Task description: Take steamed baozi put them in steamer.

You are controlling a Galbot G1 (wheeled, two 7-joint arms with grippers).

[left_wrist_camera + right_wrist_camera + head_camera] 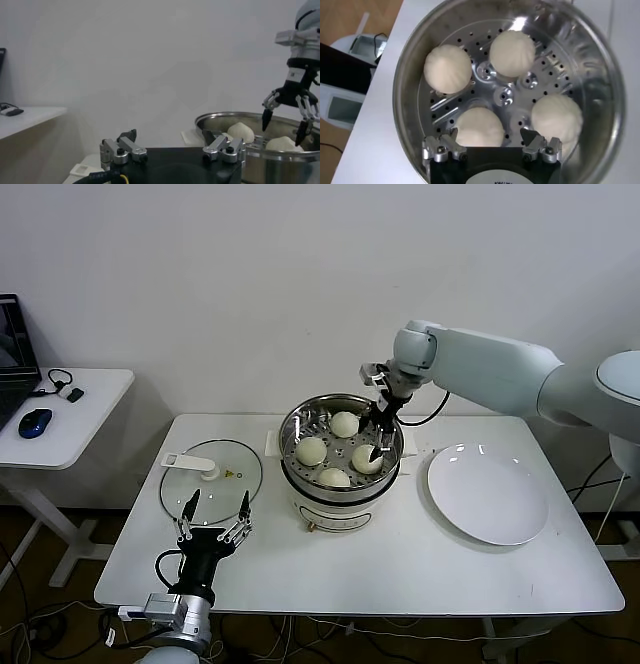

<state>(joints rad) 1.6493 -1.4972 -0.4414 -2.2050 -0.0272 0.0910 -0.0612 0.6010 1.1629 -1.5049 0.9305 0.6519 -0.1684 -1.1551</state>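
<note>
With four baozi [480, 127] seated in the steamer [291, 446] at frame centre, the right gripper [379, 443], fingers spread and empty, should be lifted straight up; left gripper [213, 527], lower left, fingers spread, is kept idle.

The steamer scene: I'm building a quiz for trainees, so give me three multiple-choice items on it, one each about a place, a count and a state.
1. Where does the glass lid lie?
A. On the steamer
B. On the table, on the robot's left of the steamer
C. On the plate

2. How many baozi are in the steamer?
A. Two
B. Three
C. Four

3. The right tool is:
A. open over the basket
B. shut on a bun
C. resting on the plate

Key: 1 B, lid flat beside the pot; 2 C, four show from the right wrist; 3 A, fingers spread, holding nothing.
</note>
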